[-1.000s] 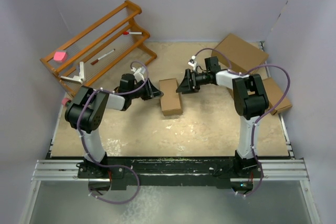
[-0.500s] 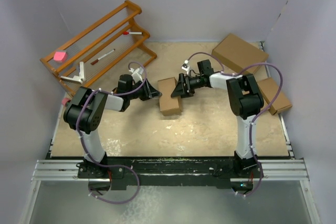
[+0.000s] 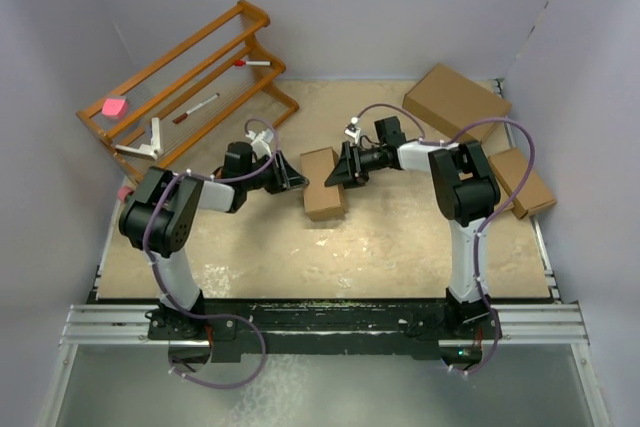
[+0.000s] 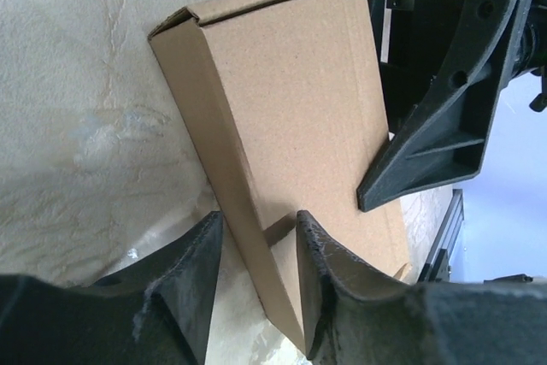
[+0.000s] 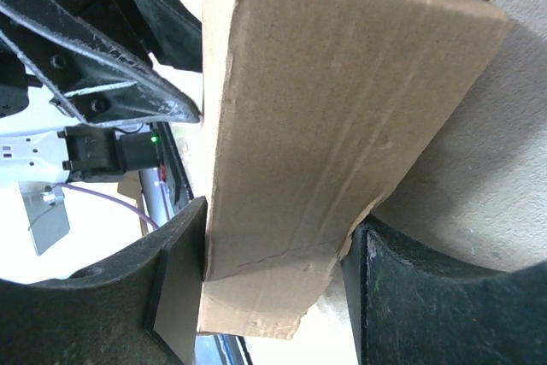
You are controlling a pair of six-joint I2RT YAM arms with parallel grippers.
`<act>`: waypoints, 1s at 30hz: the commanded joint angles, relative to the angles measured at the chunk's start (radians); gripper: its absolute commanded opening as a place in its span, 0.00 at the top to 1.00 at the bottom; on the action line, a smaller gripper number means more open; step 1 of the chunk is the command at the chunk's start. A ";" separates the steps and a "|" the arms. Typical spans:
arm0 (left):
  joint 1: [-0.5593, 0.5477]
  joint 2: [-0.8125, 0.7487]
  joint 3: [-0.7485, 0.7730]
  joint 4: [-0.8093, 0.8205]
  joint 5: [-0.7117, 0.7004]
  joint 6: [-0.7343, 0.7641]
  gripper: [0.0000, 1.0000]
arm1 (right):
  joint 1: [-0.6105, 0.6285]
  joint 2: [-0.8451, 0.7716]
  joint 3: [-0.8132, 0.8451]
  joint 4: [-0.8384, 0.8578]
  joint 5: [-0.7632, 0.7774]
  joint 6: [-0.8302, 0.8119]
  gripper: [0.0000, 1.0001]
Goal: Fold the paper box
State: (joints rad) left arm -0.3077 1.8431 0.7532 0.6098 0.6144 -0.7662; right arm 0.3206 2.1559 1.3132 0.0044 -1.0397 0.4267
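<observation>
Looking down first on the sandy table (image 3: 400, 247), with both arms stretched in toward its middle. Off to the back left, the wooden rack (image 3: 190, 87), set slantwise near the wall. Over at the back right, a larger brown box (image 3: 455, 100), closed, and just nearer, a flatter brown box (image 3: 522, 185), partly hidden behind the right arm.

And now dead centre, the paper box (image 3: 323, 185)! Folded up into a shallow rectangle, sitting mid-table, caught between the two grippers. Clamped from the right by the right gripper (image 5: 273, 228), with one finger pressed on each side of the cardboard and a slightly ragged flap edge at the far end. Met from the left by the left gripper (image 4: 256, 226), set narrow, fingers astride the box's near long edge, with cardboard filling the gap between them. From the left wrist, a clear look at one right-hand finger lying across the far side of the lid.

Down to the small stuff on the rack: a red-capped pen (image 3: 195, 107), a second pen (image 3: 252, 63) higher up, and a pink block (image 3: 114, 106) toward the left end.
</observation>
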 commanded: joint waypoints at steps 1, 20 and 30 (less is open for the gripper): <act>0.004 -0.087 -0.004 -0.023 0.017 0.007 0.54 | -0.005 -0.025 -0.019 0.056 -0.020 0.013 0.65; 0.033 -0.661 -0.066 -0.428 -0.104 0.145 0.39 | -0.243 -0.252 -0.090 -0.086 -0.025 -0.178 0.70; 0.035 -0.827 -0.174 -0.433 -0.113 0.079 0.39 | -0.406 -0.286 -0.120 0.069 -0.040 -0.008 0.73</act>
State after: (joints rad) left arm -0.2813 1.0740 0.6037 0.1699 0.5152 -0.6670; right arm -0.0345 1.9148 1.2015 -0.0311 -1.0576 0.3202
